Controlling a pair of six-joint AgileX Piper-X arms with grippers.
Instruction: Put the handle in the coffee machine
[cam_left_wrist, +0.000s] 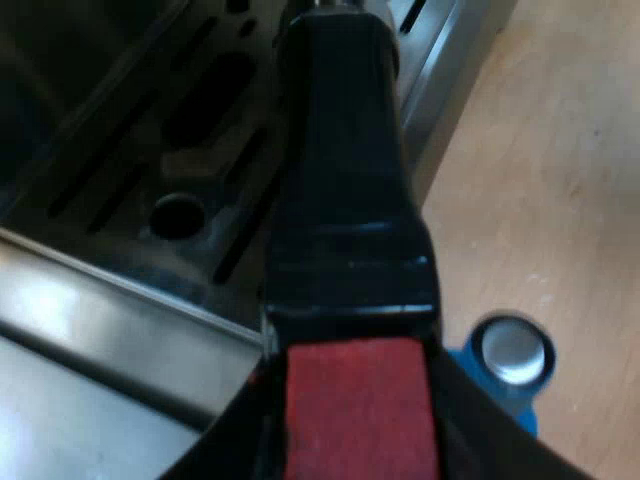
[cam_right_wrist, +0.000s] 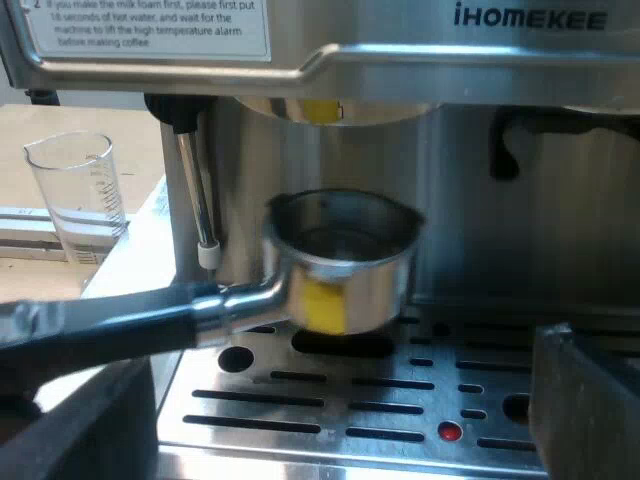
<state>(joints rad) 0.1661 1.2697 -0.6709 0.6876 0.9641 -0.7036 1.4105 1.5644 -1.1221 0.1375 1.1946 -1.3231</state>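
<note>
Over the drip tray (cam_right_wrist: 330, 425), under the brew head (cam_right_wrist: 330, 108): gripping holder (cam_right_wrist: 345, 265) by red end with left fingers (cam_left_wrist: 480, 435), basket level, seemingly empty, unlocked. Right fingers (cam_right_wrist: 590, 400) spread wide, nothing held. Measuring glass (cam_right_wrist: 78, 195) beside espresso machine (cam_right_wrist: 480, 60).

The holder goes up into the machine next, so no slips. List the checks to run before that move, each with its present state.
1. Left claw grips the handle: ok, closed around its red end.
2. Holder under the brew head: ok, roughly below.
3. Holder locked in: not ok, gap above its rim.
4. Right claw clear: ok, open over the drip tray.
5. Measuring glass out of the way: ok, beside the machine, apart.
</note>
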